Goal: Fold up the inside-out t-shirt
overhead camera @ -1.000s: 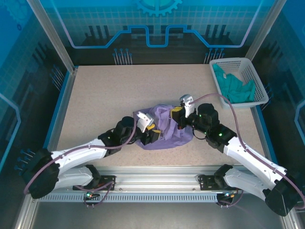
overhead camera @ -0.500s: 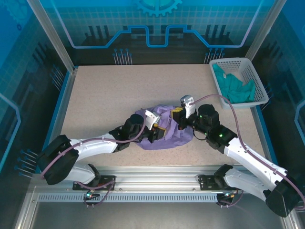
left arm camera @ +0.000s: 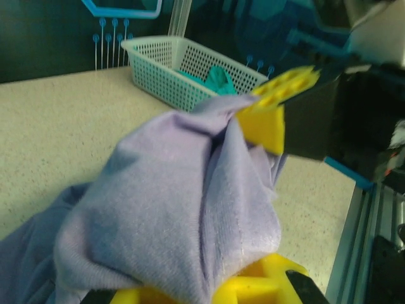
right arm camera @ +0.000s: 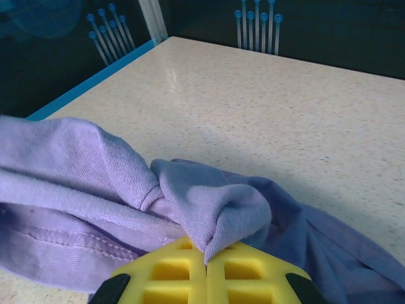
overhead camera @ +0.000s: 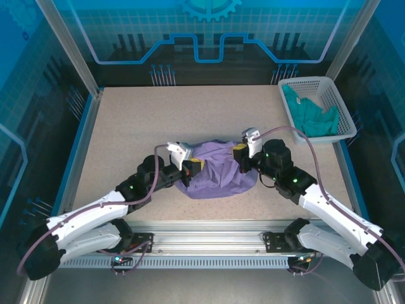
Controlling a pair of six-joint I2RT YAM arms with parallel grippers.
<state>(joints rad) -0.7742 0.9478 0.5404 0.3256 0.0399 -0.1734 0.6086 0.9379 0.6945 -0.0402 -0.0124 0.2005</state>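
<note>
The inside-out t-shirt (overhead camera: 218, 176) lies bunched in a lavender heap at the table's middle, near the front. My left gripper (overhead camera: 193, 167) is at the heap's left edge, shut on a fold of it. In the left wrist view the cloth (left arm camera: 164, 209) drapes over my yellow fingers (left arm camera: 259, 283) and hides the jaw line. My right gripper (overhead camera: 239, 156) is at the heap's upper right, shut on the t-shirt. In the right wrist view its yellow pads (right arm camera: 240, 272) meet with a pinch of fabric (right arm camera: 218, 209) between them; a stitched hem (right arm camera: 69, 244) runs lower left.
A white mesh basket (overhead camera: 342, 104) holding a teal garment (overhead camera: 310, 117) stands at the back right corner, also seen in the left wrist view as a basket (left arm camera: 168, 73). Speckled tabletop (overhead camera: 158, 117) lies bare behind and left of the heap. A metal rail (overhead camera: 209, 228) runs along the near edge.
My left gripper reached into the heap, shut on the cloth and drew back left with it. The heap now spreads a little wider. The right gripper has barely moved.
</note>
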